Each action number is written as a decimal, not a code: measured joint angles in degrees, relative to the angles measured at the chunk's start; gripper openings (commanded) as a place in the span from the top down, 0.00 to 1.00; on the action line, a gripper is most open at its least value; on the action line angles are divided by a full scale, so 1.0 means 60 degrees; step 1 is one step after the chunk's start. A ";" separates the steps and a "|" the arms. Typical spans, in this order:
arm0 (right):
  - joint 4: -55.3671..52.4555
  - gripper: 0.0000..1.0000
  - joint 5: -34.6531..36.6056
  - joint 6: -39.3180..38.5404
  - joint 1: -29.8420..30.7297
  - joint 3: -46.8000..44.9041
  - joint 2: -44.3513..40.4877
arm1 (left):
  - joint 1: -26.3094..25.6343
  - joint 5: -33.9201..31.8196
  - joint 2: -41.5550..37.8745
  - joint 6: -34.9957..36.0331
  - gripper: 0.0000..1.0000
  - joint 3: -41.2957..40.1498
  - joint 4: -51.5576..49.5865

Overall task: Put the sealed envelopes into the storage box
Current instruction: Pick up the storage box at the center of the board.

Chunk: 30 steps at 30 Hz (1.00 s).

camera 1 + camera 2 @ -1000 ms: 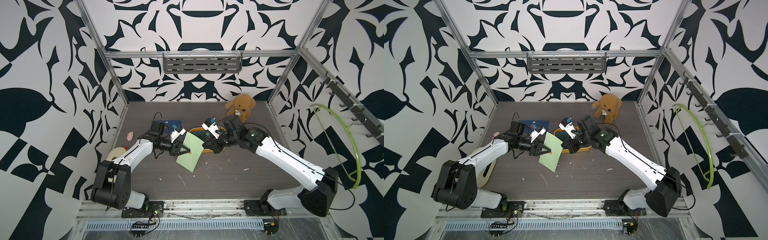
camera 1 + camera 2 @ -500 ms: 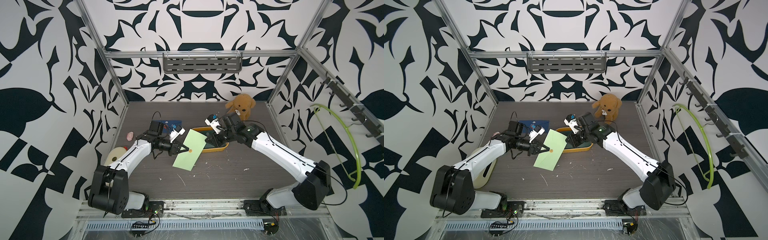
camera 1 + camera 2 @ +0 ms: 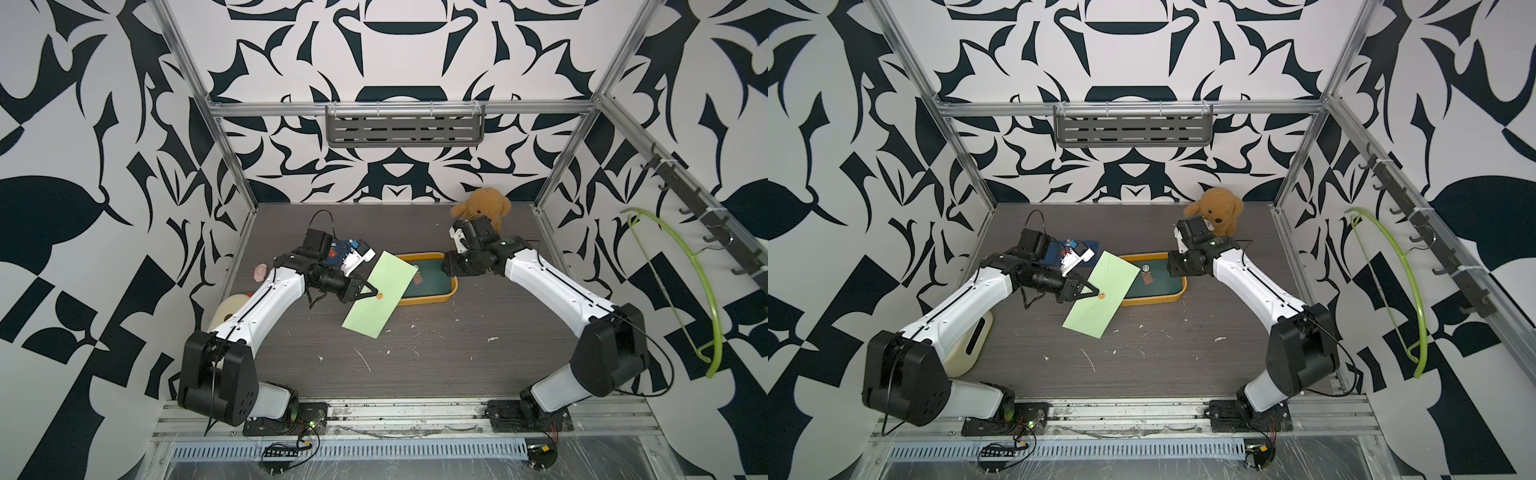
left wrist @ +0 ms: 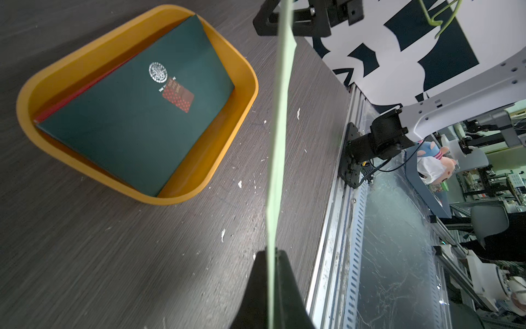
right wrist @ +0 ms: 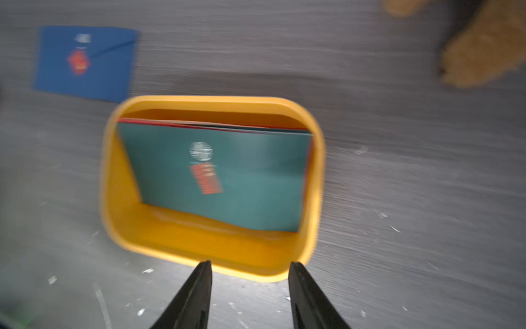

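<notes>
A light green envelope (image 3: 380, 299) hangs tilted over the table, its upper end overlapping the left end of the mustard-yellow storage box (image 3: 432, 300). My left gripper (image 3: 371, 293) is shut on its near-left edge beside a small round sticker; the left wrist view shows the envelope (image 4: 280, 128) edge-on between the shut jaws. In the box lies a dark green envelope (image 5: 227, 176) over a red one (image 5: 199, 125). A navy envelope (image 5: 85, 62) lies flat behind the left arm. My right gripper (image 5: 250, 265) is open and holds nothing, above the box's right end.
A brown teddy bear (image 3: 484, 205) sits at the back right, just behind the right wrist. A large cream object with a slot and a small pink object (image 3: 261, 271) lie by the left wall. A green hanger (image 3: 681, 291) hangs on the right wall. Paper scraps dot the table.
My left gripper shut on the light green envelope. The right gripper let go of it, opened and drew back to the right. The envelope swung up toward the box.
</notes>
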 measured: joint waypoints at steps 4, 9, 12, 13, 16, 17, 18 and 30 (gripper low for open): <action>-0.0291 0.56 0.0390 0.0208 -0.0266 0.0000 0.0725 | -0.0044 -0.0412 0.0412 -0.0025 1.00 0.0761 -0.0780; -0.0346 0.59 0.0492 0.0273 -0.0295 0.0000 0.1351 | -0.0168 -0.0678 0.0535 0.0004 1.00 0.1020 -0.1297; -0.0328 0.65 0.0484 0.0291 -0.0295 0.0000 0.1534 | -0.0200 -0.0765 0.0539 0.0015 1.00 0.1100 -0.1541; -0.0317 0.66 0.0477 0.0306 -0.0295 0.0000 0.1592 | -0.0215 -0.0787 0.0539 0.0018 1.00 0.1111 -0.1603; -0.0313 0.75 0.0466 0.0291 -0.0295 0.0000 0.1778 | -0.0259 -0.0892 0.0550 0.0040 1.00 0.1209 -0.1814; -0.0313 0.77 0.0459 0.0299 -0.0295 0.0000 0.1832 | -0.0277 -0.0918 0.0554 0.0044 1.00 0.1275 -0.1869; -0.0310 0.79 0.0441 0.0288 -0.0295 0.0000 0.1883 | -0.0302 -0.0958 0.0561 0.0047 1.00 0.1359 -0.1909; -0.0004 0.96 -0.0288 0.0011 -0.0324 -0.0157 0.1836 | -0.0889 -0.1523 0.1184 0.0135 1.00 0.2382 -0.2317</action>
